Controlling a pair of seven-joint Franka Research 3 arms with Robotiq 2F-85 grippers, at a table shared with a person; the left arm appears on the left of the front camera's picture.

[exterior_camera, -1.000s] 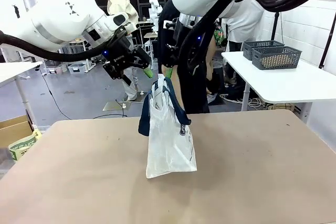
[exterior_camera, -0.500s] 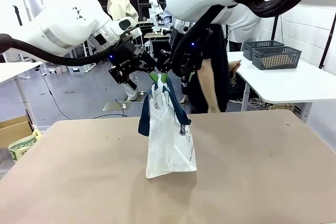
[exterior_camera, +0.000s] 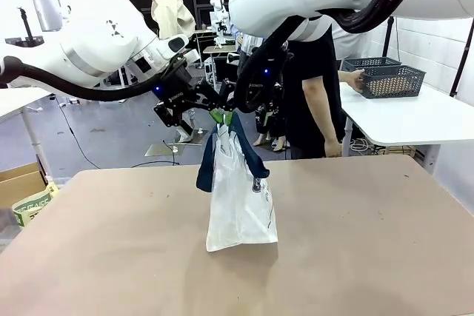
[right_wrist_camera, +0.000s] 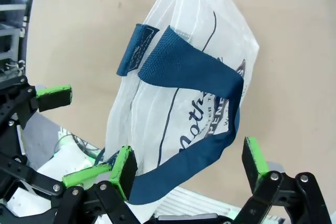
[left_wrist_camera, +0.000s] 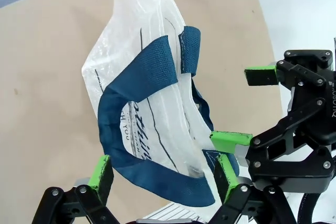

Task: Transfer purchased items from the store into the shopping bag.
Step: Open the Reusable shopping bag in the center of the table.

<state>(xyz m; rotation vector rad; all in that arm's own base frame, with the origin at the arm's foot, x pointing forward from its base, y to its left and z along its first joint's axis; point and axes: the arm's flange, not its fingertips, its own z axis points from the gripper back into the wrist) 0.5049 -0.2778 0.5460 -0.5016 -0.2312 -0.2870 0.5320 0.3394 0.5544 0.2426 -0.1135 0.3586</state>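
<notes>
Translucent white plastic with navy straps, the shopping bag (exterior_camera: 238, 197) stands upright mid-frame on the tan table (exterior_camera: 370, 257) in the front view. Its top reaches the left gripper (exterior_camera: 213, 114) and right gripper (exterior_camera: 232, 107), whose fingertips crowd together and are hard to separate. "FRA" reads on the right arm, the rest cut off. At upper right a person's hand (exterior_camera: 354, 78) rests at a dark grey basket (exterior_camera: 392, 83); half a second earlier that person stood bent behind the bag. In the left wrist view, the left gripper (left_wrist_camera: 161, 174) is spread wide astride a navy handle (left_wrist_camera: 139, 74), and the script print is only partly legible, "othi". In the right wrist view, the right gripper (right_wrist_camera: 189, 163) is likewise spread apart around the second handle (right_wrist_camera: 189, 64). The print there shows "Noth" and "PEN" before the strap hides it. What the bag holds cannot be made out.
</notes>
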